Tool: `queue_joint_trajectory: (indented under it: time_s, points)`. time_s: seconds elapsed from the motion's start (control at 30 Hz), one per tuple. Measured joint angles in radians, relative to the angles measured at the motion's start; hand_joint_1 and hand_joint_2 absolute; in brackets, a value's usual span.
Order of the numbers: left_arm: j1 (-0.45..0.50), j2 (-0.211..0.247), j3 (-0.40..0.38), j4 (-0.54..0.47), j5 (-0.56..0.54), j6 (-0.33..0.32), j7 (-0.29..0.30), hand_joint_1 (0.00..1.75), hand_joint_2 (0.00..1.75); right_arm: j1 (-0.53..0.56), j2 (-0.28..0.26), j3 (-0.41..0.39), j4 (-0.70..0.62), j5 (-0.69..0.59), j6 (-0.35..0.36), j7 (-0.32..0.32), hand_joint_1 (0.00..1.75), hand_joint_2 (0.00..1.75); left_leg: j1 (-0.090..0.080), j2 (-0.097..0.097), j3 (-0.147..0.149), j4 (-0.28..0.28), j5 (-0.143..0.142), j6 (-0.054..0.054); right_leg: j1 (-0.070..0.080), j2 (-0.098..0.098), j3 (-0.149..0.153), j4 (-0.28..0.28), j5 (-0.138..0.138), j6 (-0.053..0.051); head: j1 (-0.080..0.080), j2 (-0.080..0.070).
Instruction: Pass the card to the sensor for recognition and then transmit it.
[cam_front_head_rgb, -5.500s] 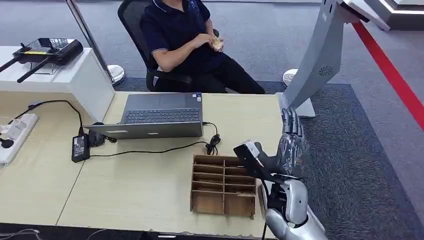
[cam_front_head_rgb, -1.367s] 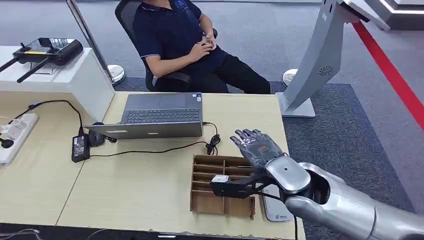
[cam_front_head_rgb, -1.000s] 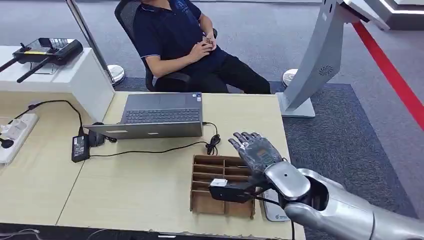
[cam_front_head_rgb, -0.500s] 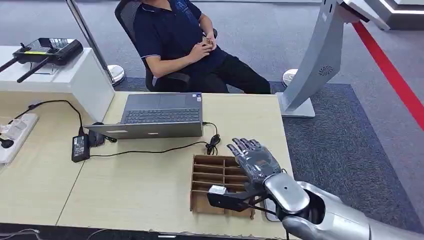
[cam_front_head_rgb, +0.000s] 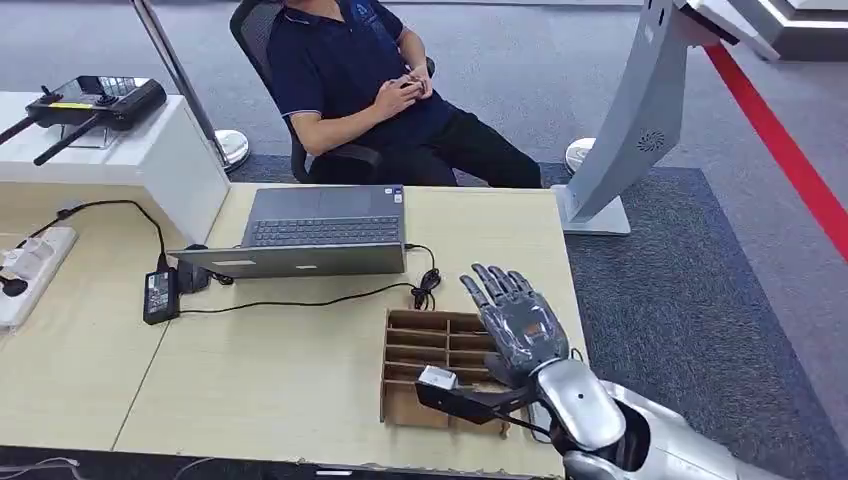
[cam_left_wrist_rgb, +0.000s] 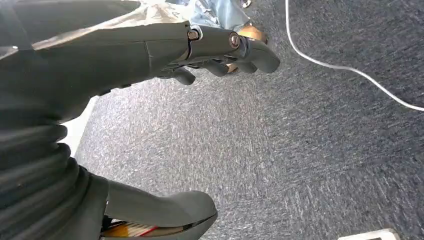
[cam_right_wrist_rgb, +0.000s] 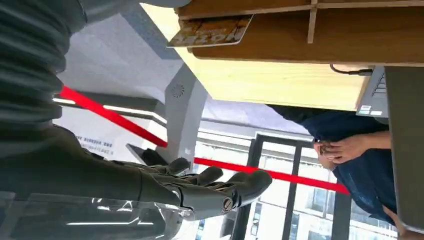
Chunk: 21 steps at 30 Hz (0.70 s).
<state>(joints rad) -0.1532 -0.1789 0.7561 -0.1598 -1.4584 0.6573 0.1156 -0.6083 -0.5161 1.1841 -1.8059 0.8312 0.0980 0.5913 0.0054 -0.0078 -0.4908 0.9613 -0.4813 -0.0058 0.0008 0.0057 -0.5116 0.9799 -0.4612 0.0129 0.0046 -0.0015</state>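
A: Big picture first: a pale wood-grain desk (cam_front_head_rgb: 250, 370) on blue-grey carpet, and a person (cam_front_head_rgb: 370, 85) leaning back in an office chair behind it, hands clasped.

B: And the tall grey sensor kiosk (cam_front_head_rgb: 640, 120), smooth and slanted, stands on the carpet off the desk's far right corner.

A: A grey laptop (cam_front_head_rgb: 320, 230) lies open mid-desk. Nearer the robot sits a brown cardboard organizer (cam_front_head_rgb: 440, 370), a grid of shallow slots.

B: Now the right hand (cam_front_head_rgb: 520, 325): palm down above the organizer's right side, fingers spread wide, nothing in it.

A: Where's the card (cam_right_wrist_rgb: 210, 32)?

B: The right wrist view shows it standing in one of the organizer's slots, thin, printed, rounded corners. The hand hovers apart from it.

A: And the left hand (cam_left_wrist_rgb: 220, 55)?

B: Hanging over the textured carpet, dark fingers loosely curled, thumb well apart, holding nothing. A white cable (cam_left_wrist_rgb: 345, 65) curves across the floor nearby.
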Motion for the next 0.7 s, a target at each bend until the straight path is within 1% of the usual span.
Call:
queue_joint_trajectory:
  time_s: [0.1, 0.17, 0.53, 0.6, 0.63, 0.7]
  points:
    - [-0.001, 0.0, 0.0, 0.0, 0.0, 0.0, 0.001, 0.0, 1.75, 0.014, 0.001, -0.008, 0.001, 0.008, -0.009, -0.003, 0.0, 1.75, 0.0, 0.0, 0.0, 0.0, 0.0, 0.0, 0.0, 0.0, 0.0, 0.0, 0.0, 0.0, 0.0, 0.0]
    - [-0.001, 0.0, 0.0, 0.0, 0.001, 0.0, 0.002, 0.0, 1.75, 0.047, 0.004, -0.033, 0.006, 0.018, -0.016, -0.008, 0.0, 1.75, 0.0, 0.0, 0.0, 0.0, 0.0, 0.0, 0.0, 0.0, 0.0, 0.0, 0.0, 0.0, 0.0, 0.0]
    - [-0.001, 0.0, 0.0, 0.0, 0.002, 0.0, 0.005, 0.0, 1.75, 0.07, 0.01, -0.057, 0.011, 0.023, -0.013, -0.018, 0.0, 1.75, 0.0, 0.0, 0.0, 0.0, 0.0, 0.0, 0.0, 0.0, 0.0, 0.0, 0.0, 0.0, 0.0, 0.0]
    - [-0.002, 0.0, 0.0, 0.0, 0.001, 0.0, 0.005, 0.0, 1.75, 0.082, 0.015, -0.06, 0.017, 0.037, -0.033, -0.026, 0.0, 1.75, 0.0, 0.0, 0.0, 0.0, 0.0, 0.0, 0.0, 0.0, 0.0, 0.0, 0.0, 0.0, 0.0, 0.0]
    - [-0.002, -0.001, 0.0, 0.0, 0.001, 0.0, 0.005, 0.0, 1.75, 0.09, 0.018, -0.064, 0.02, 0.049, -0.054, -0.031, 0.0, 1.75, 0.0, 0.0, 0.0, 0.0, 0.0, 0.0, 0.0, 0.0, 0.0, 0.0, 0.0, 0.0, 0.0, 0.0]
    - [-0.002, -0.002, 0.0, 0.0, -0.004, 0.0, 0.008, 0.0, 1.75, 0.112, 0.026, -0.075, 0.032, 0.076, -0.122, -0.042, 0.0, 1.75, 0.0, 0.0, 0.0, 0.0, 0.0, 0.0, 0.0, 0.0, 0.0, 0.0, 0.0, 0.0, 0.0, 0.0]
